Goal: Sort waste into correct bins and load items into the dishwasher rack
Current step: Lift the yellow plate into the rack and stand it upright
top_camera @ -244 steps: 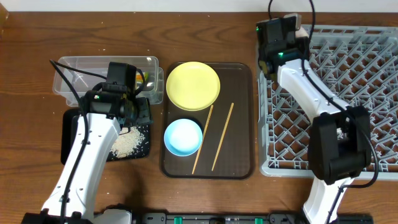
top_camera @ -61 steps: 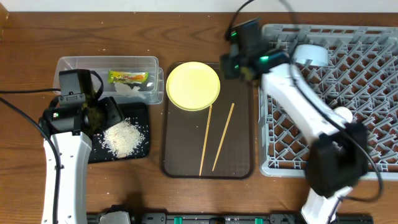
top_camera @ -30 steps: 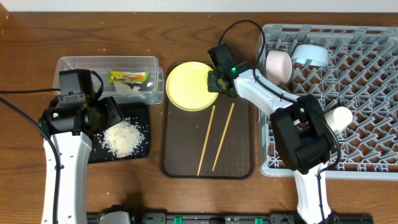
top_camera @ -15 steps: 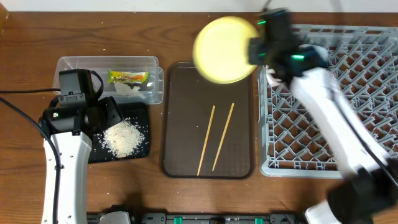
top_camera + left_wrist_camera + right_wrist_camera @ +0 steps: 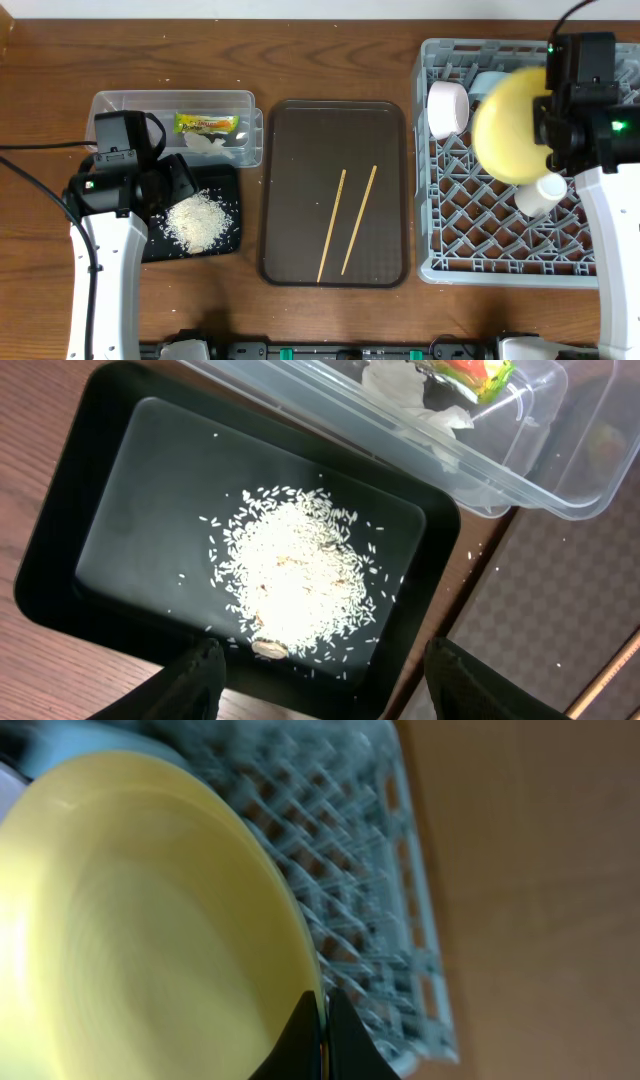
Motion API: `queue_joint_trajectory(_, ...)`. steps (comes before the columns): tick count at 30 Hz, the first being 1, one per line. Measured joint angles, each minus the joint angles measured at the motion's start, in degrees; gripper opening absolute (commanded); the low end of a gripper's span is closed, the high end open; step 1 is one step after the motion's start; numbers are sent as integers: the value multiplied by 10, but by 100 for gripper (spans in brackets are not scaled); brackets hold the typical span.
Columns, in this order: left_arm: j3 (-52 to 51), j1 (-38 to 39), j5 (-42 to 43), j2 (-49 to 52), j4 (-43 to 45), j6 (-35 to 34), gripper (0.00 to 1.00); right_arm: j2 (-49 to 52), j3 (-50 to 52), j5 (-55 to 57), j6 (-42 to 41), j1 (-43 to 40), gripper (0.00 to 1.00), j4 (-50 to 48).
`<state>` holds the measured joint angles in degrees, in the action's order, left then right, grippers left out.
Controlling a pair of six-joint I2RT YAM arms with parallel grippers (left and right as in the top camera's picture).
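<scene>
My right gripper [image 5: 546, 138] is shut on the rim of the yellow plate [image 5: 512, 125] and holds it tilted on edge above the grey dishwasher rack [image 5: 470, 230]. The right wrist view shows the fingertips [image 5: 320, 1038] pinching the plate's rim [image 5: 130, 920]. In the rack lie the white bowl [image 5: 448, 108], the light blue bowl [image 5: 489, 84], partly hidden by the plate, and the small cup [image 5: 541, 193]. Two chopsticks [image 5: 345, 235] lie on the brown tray [image 5: 300, 140]. My left gripper [image 5: 170, 190] is open over the black tray [image 5: 222, 180] holding the rice [image 5: 203, 222].
The clear tub [image 5: 130, 105] behind the black tray holds the snack wrapper [image 5: 207, 123] and the white tissue [image 5: 210, 143]. In the left wrist view the rice [image 5: 300, 575] sits mid-tray [image 5: 150, 480], with the tub [image 5: 520, 460] beyond it.
My right gripper has carried the yellow plate rightward, from above the brown tray's back edge to over the rack, and tipped it on edge. The left arm has moved a little.
</scene>
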<state>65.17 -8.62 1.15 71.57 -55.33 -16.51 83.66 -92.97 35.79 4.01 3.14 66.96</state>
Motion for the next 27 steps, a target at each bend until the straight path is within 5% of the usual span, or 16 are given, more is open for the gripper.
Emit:
queue_joint_trajectory(13, 0, 0, 0, 0, 0, 0, 67, 58, 47, 127, 17, -3, 1, -47)
queue_joint_trajectory(27, 0, 0, 0, 0, 0, 0, 67, 140, 50, 107, -10, 28, 1, -85)
